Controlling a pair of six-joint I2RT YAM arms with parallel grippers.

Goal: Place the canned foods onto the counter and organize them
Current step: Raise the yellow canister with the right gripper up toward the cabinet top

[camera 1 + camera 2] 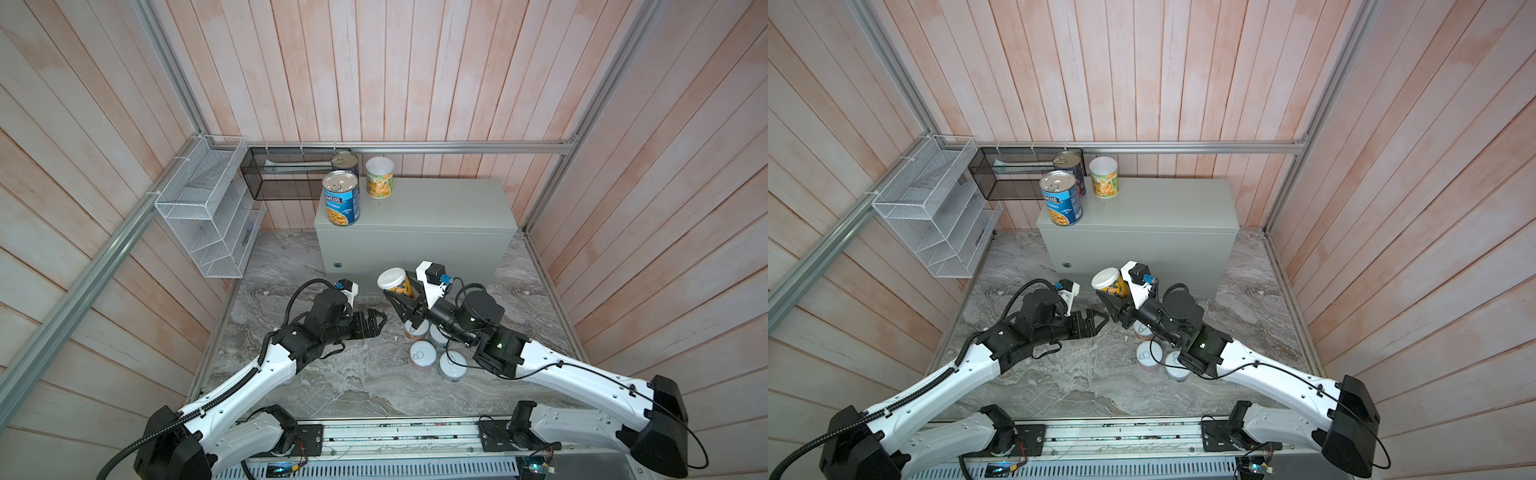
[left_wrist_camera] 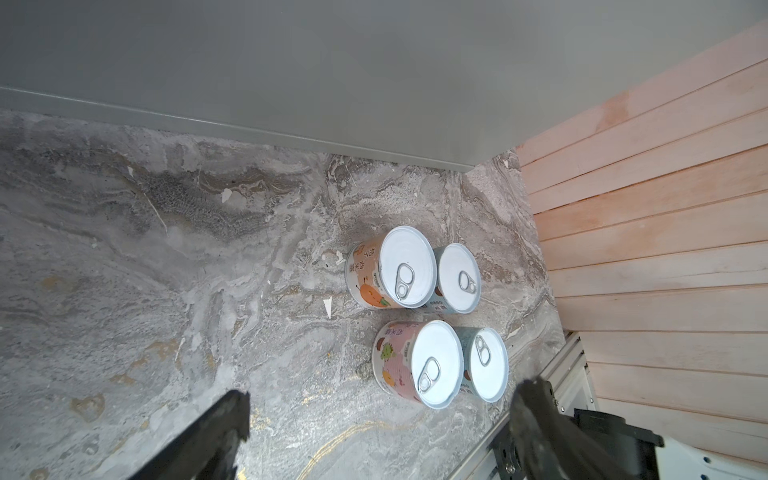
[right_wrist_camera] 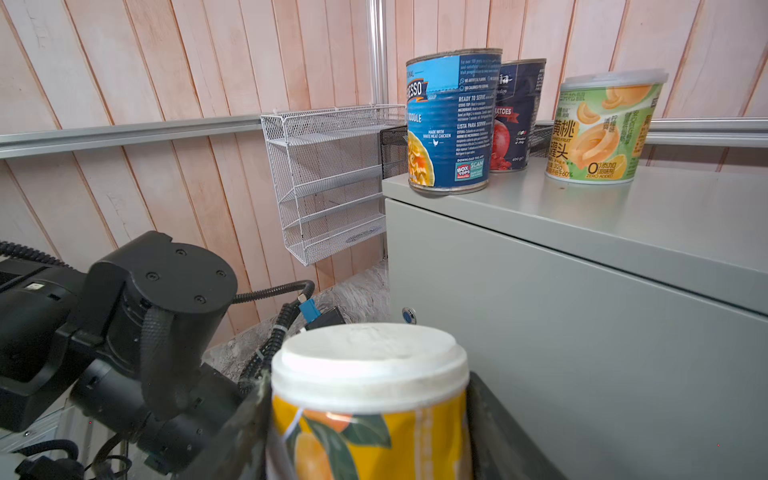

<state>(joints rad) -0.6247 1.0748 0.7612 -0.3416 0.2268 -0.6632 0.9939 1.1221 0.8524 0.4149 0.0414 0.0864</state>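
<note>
The counter point(image 1: 436, 208) point(image 1: 1163, 208) point(image 3: 623, 232) carries three upright cans near its far left corner: a blue Progresso can point(image 1: 341, 198) point(image 3: 453, 124), a dark can point(image 1: 345, 161) point(image 3: 517, 116) behind it, and a green white-lidded can point(image 1: 379, 177) point(image 3: 602, 129). My right gripper point(image 1: 401, 289) point(image 3: 370, 436) is shut on a yellow white-lidded can point(image 1: 395, 282) point(image 1: 1109, 282) point(image 3: 370, 395), held up in front of the counter's front face. Several short pull-tab cans point(image 1: 423, 356) point(image 2: 399, 270) stand clustered on the marble under the right arm. My left gripper point(image 1: 380, 322) point(image 2: 384, 392) is open and empty, just left of them.
A white wire rack point(image 1: 208, 208) and a black mesh basket point(image 1: 286, 174) hang on the left and back walls. Wooden slat walls close in the grey marble floor point(image 1: 332, 374). A metal rail point(image 1: 415, 436) runs along the near edge.
</note>
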